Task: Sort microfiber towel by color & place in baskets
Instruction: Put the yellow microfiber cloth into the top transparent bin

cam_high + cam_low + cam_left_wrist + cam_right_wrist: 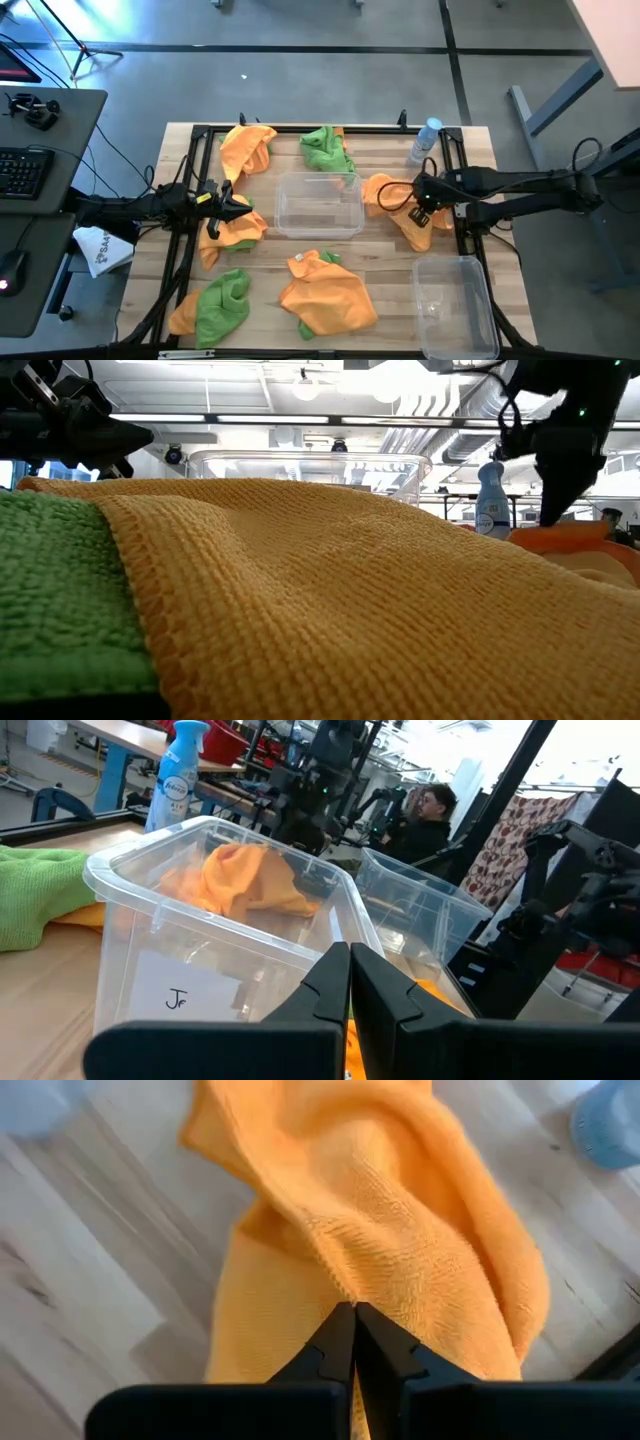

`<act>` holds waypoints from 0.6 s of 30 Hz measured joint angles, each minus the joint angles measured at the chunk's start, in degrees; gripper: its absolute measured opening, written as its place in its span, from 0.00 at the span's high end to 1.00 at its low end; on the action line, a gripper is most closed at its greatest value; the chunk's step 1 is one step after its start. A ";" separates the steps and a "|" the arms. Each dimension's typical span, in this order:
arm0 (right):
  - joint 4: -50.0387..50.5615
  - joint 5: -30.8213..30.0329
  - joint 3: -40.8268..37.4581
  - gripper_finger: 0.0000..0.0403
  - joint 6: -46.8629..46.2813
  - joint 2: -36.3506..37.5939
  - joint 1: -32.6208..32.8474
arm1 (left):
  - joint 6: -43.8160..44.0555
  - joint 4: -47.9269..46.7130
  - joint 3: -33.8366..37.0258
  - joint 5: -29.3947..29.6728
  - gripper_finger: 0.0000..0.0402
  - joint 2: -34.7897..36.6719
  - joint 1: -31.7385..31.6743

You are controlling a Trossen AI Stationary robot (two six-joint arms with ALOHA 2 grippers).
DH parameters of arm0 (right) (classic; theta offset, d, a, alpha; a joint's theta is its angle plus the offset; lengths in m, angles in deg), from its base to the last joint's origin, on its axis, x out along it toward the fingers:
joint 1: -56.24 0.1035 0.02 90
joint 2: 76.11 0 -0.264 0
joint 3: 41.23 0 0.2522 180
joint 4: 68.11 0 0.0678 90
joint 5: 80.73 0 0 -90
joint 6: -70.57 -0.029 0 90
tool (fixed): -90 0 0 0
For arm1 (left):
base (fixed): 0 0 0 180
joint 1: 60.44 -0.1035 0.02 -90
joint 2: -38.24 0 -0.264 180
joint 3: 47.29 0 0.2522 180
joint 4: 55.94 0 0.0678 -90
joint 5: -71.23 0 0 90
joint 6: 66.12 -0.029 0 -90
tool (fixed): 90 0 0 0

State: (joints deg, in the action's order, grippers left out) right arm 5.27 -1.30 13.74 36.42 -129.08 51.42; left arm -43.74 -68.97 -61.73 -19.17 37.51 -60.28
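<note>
My right gripper [420, 200] [355, 1320] is shut on an orange microfiber towel [400, 215] lying right of the middle clear basket [318, 205]. A second clear basket [455, 305] stands at the near right. More towels lie spread on the table: orange [248, 148] and green [327, 148] at the far side, orange [325, 290] and green [222, 305] at the near side. My left gripper [235, 205] [350, 970] is shut and level, above another orange towel [235, 232] left of the middle basket. My right gripper pinches a raised fold [345, 1285] of the orange towel between its two fingers. The fingers come from above, pointing steeply down. The cloth is drawn up into a ridge at the fingers, while the rest of the towel [270, 1330] lies on the table.
A light-blue bottle with a blue cap [425, 140] stands at the far right, close to my right arm. A black frame [190, 200] runs around the table top. In the left wrist view a person [430, 810] sits beyond the table.
</note>
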 joint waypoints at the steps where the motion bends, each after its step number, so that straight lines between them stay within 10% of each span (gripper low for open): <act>1: 0.09 -0.10 0.90 1.00 -0.40 1.07 0.00 | -0.01 0.00 -0.01 -0.01 1.00 -0.02 -0.01; 18: -8.31 -13.29 37.85 1.00 15.11 4.53 0.00 | 0.01 0.00 0.01 0.00 1.00 -0.02 0.01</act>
State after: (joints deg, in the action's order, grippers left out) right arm -3.04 -14.59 51.59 51.53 -124.55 51.42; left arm -43.73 -68.97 -61.72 -19.17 37.49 -60.28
